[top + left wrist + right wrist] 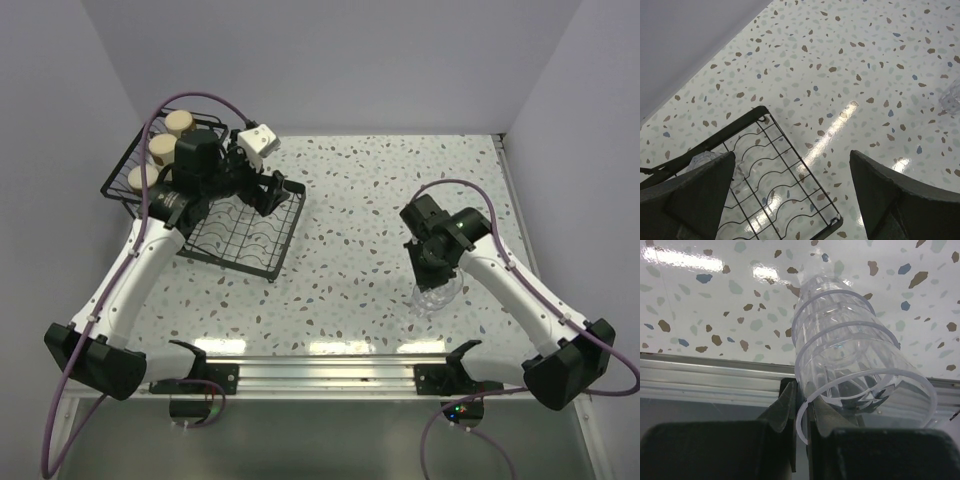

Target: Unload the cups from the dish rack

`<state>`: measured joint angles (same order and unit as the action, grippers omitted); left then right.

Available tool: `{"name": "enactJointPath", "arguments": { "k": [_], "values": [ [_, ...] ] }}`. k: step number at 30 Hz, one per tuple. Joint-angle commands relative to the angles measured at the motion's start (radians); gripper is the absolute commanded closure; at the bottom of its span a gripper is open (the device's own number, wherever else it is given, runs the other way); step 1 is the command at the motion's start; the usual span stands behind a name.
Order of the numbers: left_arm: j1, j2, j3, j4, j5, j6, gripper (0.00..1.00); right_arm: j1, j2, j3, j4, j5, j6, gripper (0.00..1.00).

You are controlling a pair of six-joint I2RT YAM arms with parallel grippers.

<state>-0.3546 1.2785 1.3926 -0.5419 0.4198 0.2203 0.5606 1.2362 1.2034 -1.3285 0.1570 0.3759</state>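
- Right gripper (799, 390) is pinching a clear tumbler (840, 340) by its rim, with one finger inside the mouth and one outside. The jaws are closed down to just the thin wall.
- In the top view that tumbler is sitting in the lower right of the frame, base pointing down at the table (380, 200). It's near the front edge and well apart from the dish rack (245, 238). Can't tell if the base is actually touching down yet.
- So I'm reading this as the set-down part of the unload for this cup. Next move is probably getting the base flat, then letting go and lifting straight out, so the inside finger isn't dragging the rim and tipping it.
- Left gripper (792, 155) is hanging wide open over the rack's flat tray at upper left, holding nothing.
- Another tumbler (702, 160) is showing just beside the finger at the lower left of the left wrist view, not between the jaws.
- Three cream cups (165, 150) are sitting in the raised basket in the upper left corner, waiting their turn.
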Motion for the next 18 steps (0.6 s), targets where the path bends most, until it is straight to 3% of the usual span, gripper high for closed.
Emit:
{"name": "enactJointPath", "arguments": {
  "k": [1,3,4,8,13,18],
  "values": [
    [0.003,0.004,0.017,0.01,0.016,0.005,0.0,-0.024,-0.004,-0.025,-0.02,-0.051,-0.034,0.95],
    [0.003,0.005,0.017,0.007,0.013,0.007,0.0,-0.024,-0.003,-0.025,-0.031,-0.05,-0.032,0.82],
    [0.003,0.007,0.016,0.003,0.01,0.01,0.0,-0.022,-0.012,-0.018,-0.037,-0.045,-0.032,0.65],
    [0.003,0.022,0.011,-0.009,-0.016,0.024,0.0,-0.024,-0.038,0.025,-0.041,-0.051,-0.02,0.44],
    [0.002,0.084,0.02,-0.036,-0.058,0.053,0.0,-0.022,-0.052,0.11,-0.09,-0.053,-0.02,0.32],
    [-0.035,0.227,0.081,-0.084,-0.306,0.163,0.03,-0.024,-0.072,0.228,-0.107,-0.083,-0.038,0.27]
  ]
}}
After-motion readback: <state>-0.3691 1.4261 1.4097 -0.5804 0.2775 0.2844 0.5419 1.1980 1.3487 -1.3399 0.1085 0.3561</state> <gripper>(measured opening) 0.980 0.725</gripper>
